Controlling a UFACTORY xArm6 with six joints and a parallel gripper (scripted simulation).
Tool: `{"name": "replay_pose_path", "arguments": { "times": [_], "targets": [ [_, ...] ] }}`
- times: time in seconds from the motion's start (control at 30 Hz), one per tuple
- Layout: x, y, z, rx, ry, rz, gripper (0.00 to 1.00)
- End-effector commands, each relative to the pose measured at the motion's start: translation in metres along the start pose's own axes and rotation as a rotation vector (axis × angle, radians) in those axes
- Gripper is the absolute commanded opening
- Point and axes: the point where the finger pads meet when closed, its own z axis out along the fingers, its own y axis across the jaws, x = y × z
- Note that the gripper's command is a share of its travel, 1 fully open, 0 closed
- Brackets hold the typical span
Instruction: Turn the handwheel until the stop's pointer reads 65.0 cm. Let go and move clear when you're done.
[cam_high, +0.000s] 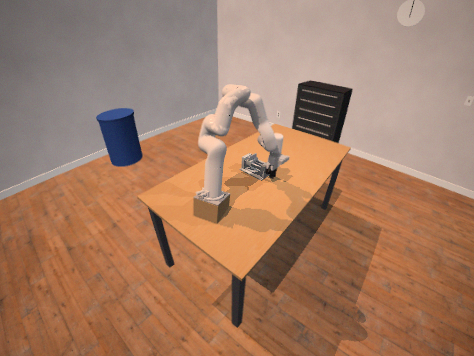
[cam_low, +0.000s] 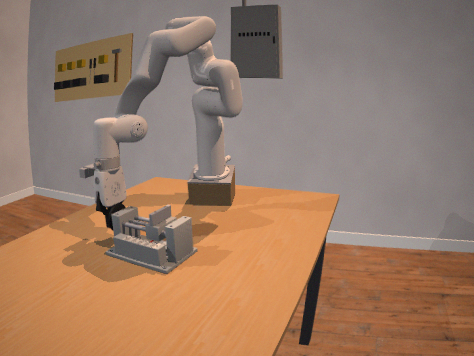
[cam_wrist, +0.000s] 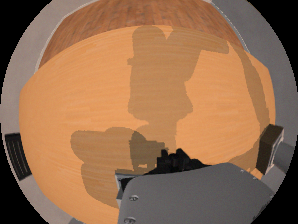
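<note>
A small grey fixture (cam_low: 150, 238) with two end blocks, rods and a sliding stop stands on the wooden table; it also shows in the top view (cam_high: 256, 167). Its scale and pointer are too small to read. My gripper (cam_low: 109, 216) hangs straight down at the fixture's far left end, fingers low behind the end block. It is shut on the handwheel, which is mostly hidden by the block and my fingers. In the wrist view a dark shape (cam_wrist: 174, 161) shows just above the grey housing of my gripper (cam_wrist: 193, 209).
My arm's base sits on a brown block (cam_low: 211, 189) at the table's back edge. A black drawer cabinet (cam_high: 320, 109) stands beyond the table's far end. A blue barrel (cam_high: 119, 136) is off to the left.
</note>
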Motion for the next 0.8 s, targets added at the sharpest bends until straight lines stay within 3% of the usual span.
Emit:
{"name": "replay_pose_path", "arguments": {
  "times": [0.0,0.77],
  "targets": [
    [0.0002,-0.0015,0.0005,0.001,0.000,0.000,0.06],
    [0.0002,-0.0053,0.0027,0.001,0.000,0.000,0.06]
  ]
}}
